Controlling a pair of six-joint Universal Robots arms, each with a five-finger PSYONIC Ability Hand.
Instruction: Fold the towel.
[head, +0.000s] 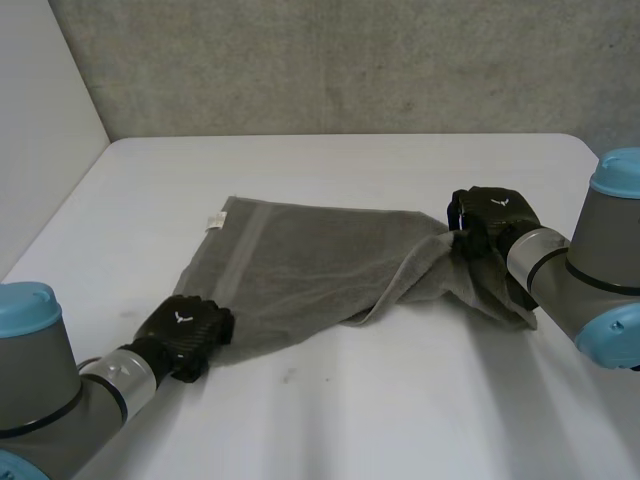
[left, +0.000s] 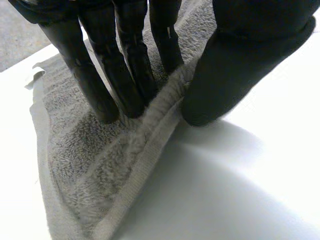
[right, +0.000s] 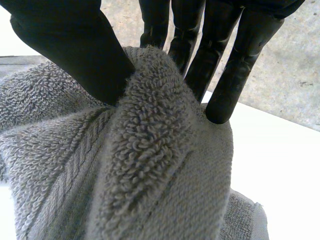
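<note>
Hidden/cut off: in head view the left hand (head: 188, 333) covers the near corner of the towel (head: 300, 275), and the right arm (head: 560, 265) overlaps its far-right end. Both arms run off the edges.

Towel: grey terry w/ woven band, lying mid-table on the white table (head: 400, 400) btwn the hands. Its left part is flat. Its right part is bunched into a twisted ridge rising to the right hand (head: 492, 225). White label (head: 214, 220) at far-left corner, print unreadable.

Left wrist view: straight fingers (left: 127, 75) press on the towel (left: 85, 170), w/ the hem ridged up against the thumb (left: 225, 75) in a narrow pinch.

Right wrist view: thumb (right: 75, 50) and fingers (right: 235, 75) nip a raised fold of towel (right: 150, 165).

Count: 1 towel, 1 label, 2 hands.
</note>
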